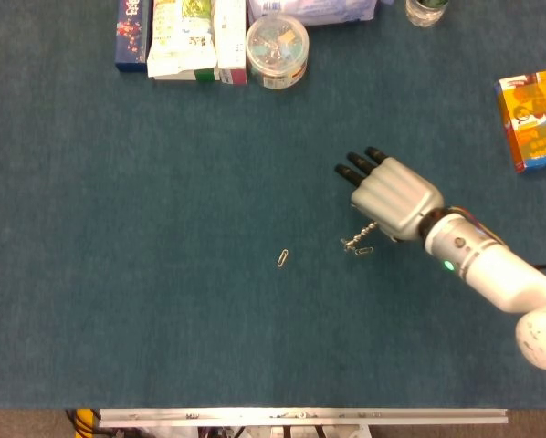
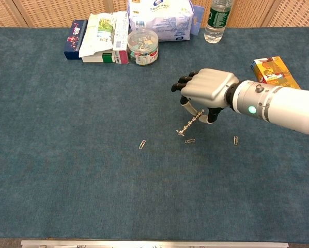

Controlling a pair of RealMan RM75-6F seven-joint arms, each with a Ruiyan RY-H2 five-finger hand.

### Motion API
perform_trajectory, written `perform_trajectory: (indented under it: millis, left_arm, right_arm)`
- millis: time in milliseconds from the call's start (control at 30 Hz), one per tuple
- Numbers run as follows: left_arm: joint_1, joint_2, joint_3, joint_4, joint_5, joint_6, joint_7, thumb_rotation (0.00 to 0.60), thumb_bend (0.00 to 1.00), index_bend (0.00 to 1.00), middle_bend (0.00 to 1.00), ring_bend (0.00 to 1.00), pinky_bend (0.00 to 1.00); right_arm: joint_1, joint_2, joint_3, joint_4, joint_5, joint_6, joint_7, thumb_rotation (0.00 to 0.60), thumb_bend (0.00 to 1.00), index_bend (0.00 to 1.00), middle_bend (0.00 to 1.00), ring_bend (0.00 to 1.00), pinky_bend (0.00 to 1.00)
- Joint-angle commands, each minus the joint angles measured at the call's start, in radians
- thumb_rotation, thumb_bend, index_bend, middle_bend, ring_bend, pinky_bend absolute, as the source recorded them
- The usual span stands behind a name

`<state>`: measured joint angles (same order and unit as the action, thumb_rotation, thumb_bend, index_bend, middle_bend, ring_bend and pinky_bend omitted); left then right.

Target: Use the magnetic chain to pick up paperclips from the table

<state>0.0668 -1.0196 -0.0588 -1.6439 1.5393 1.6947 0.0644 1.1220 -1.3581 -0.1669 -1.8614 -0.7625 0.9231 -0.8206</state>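
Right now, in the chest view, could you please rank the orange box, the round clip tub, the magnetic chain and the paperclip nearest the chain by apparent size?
1. Orange box, though the round clip tub looks about the same
2. Magnetic chain
3. Paperclip

Along the far edge of the blue cloth stood a dark box point(image 2: 75, 32), white cartons point(image 2: 104, 37), a white bag point(image 2: 160, 19) and a bottle point(image 2: 218, 19); an orange box point(image 2: 274, 70) lay apart, right.
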Motion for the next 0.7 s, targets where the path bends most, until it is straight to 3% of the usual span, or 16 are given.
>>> perform_trajectory:
  millis: [33,700]
  left_arm:
    - [0.001,-0.001,0.001,0.002,-0.001,0.000,0.001,0.600,0.33,0.63,0.26,0.01,0.00]
    - [0.000,-0.002,-0.001,-0.002,-0.002,0.001,0.001,0.600,0.33,0.63,0.26,0.01,0.00]
  right_arm:
    - [-0.012,0.007,-0.007,-0.006,0.004,0.010,-0.001,0.600,0.34,0.59,0.10,0.00,0.11]
    - [-0.073,-0.002,-0.028,0.018,0.011,-0.011,0.020,0.600,0.35,0.59,0.10,0.00,0.11]
